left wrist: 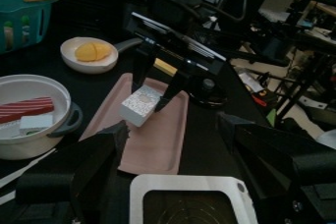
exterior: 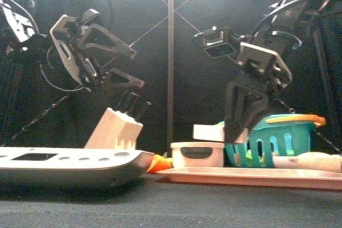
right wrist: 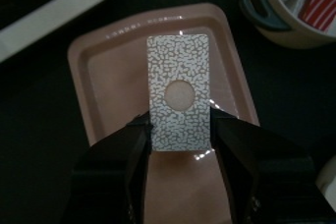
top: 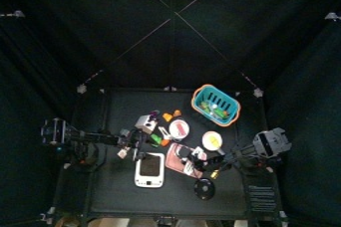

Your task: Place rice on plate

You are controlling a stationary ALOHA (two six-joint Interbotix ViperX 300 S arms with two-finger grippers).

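The rice is a white speckled flat pack point(right wrist: 178, 90) with a round mark in its middle. My right gripper point(right wrist: 180, 141) is shut on it and holds it over the pink plate point(right wrist: 105, 71), tilted and close above it. The left wrist view shows the same pack point(left wrist: 141, 100) in the right gripper point(left wrist: 164, 79) above the plate point(left wrist: 157, 149). In the top view the plate point(top: 180, 158) lies at the table's front middle. My left gripper point(left wrist: 175, 141) is open and empty, just left of the plate.
A white toy cooktop with a dark top point(top: 150, 169) lies left of the plate, under my left gripper. A white bowl with red and white pieces point(left wrist: 27, 120), a small bowl with a yellow piece point(left wrist: 89, 53) and a teal basket point(top: 216, 103) stand behind the plate.
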